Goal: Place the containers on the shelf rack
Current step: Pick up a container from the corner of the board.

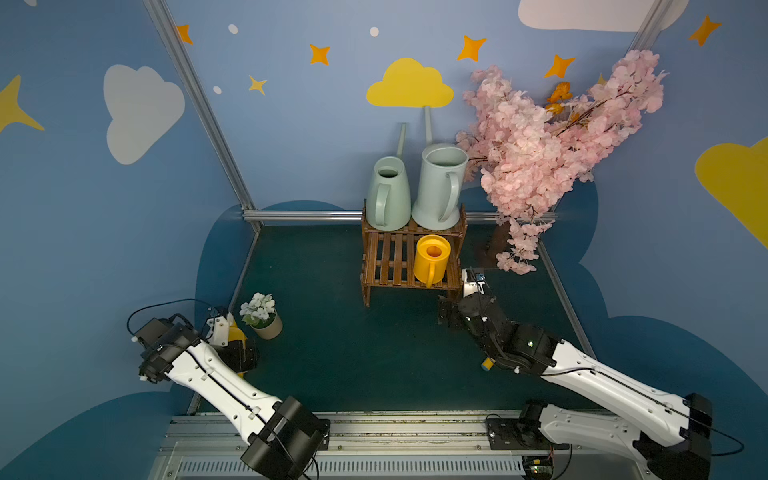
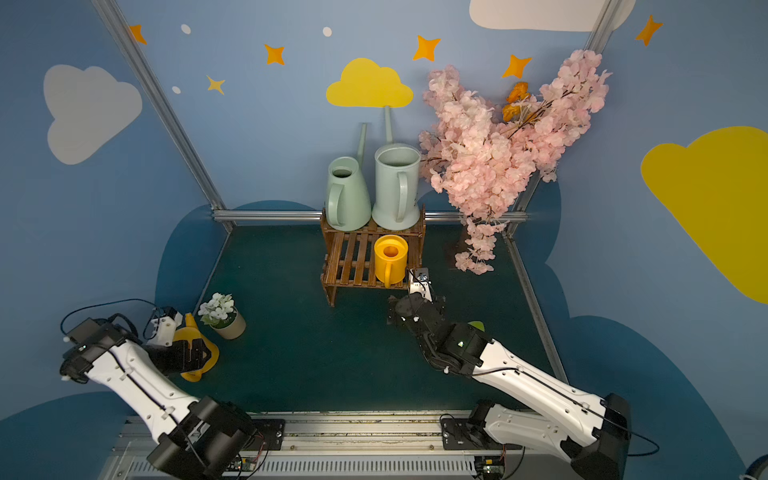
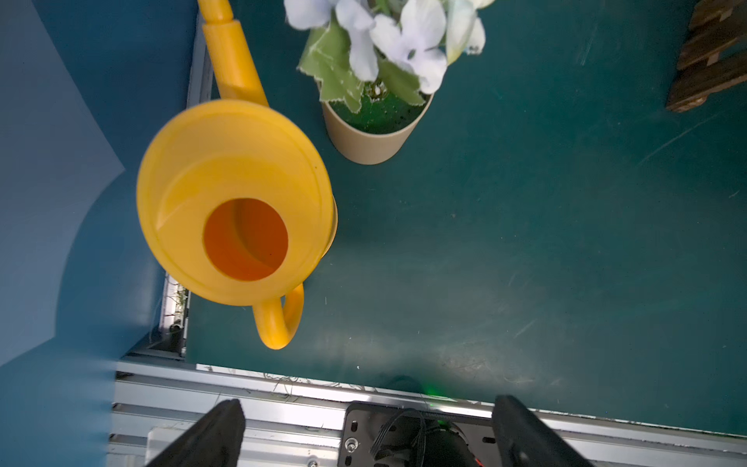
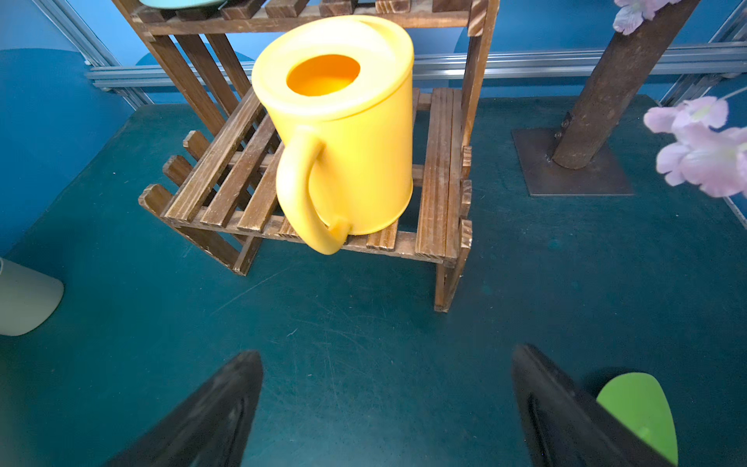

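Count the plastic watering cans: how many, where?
4: tall pale-green can and tall grey-blue can on the dark wooden rack's top tier; small yellow can on its lower tier; second yellow can on the table beside the white-flower pot.

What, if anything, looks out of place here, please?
One small yellow plastic watering can stands on the table beside the white-flower pot, not on the dark slatted wooden rack. The other yellow can sits at the front edge of its lower shelf, handle overhanging.

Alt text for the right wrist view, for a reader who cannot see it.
A small yellow watering can stands upright on the lower shelf of a dark wooden rack, handle toward the camera. The right gripper, open and empty, hangs before it.
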Controlling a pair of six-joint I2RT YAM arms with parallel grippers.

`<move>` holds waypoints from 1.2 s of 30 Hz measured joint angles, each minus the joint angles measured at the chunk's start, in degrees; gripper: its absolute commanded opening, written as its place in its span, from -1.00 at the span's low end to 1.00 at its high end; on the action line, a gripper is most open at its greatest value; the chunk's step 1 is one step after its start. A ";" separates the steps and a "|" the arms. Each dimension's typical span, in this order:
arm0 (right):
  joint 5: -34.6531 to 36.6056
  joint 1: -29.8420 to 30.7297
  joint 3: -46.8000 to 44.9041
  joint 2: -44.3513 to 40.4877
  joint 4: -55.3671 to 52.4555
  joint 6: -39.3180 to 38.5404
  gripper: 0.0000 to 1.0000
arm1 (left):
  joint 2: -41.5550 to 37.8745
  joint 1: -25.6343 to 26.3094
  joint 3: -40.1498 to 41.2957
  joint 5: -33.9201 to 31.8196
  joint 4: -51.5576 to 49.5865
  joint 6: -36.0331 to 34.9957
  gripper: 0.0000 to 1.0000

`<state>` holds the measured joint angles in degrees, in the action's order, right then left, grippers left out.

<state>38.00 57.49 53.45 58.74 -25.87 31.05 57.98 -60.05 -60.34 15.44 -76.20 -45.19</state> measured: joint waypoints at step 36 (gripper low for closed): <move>1.44 0.00 -1.40 -1.38 -1.81 1.66 0.94 | 3.50 -9.68 25.00 12.11 37.05 1.42 -0.43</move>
<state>39.44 57.49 52.05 57.36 -27.68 32.71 61.47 -69.73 -35.33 27.55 -39.16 -43.77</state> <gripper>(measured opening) 0.969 0.340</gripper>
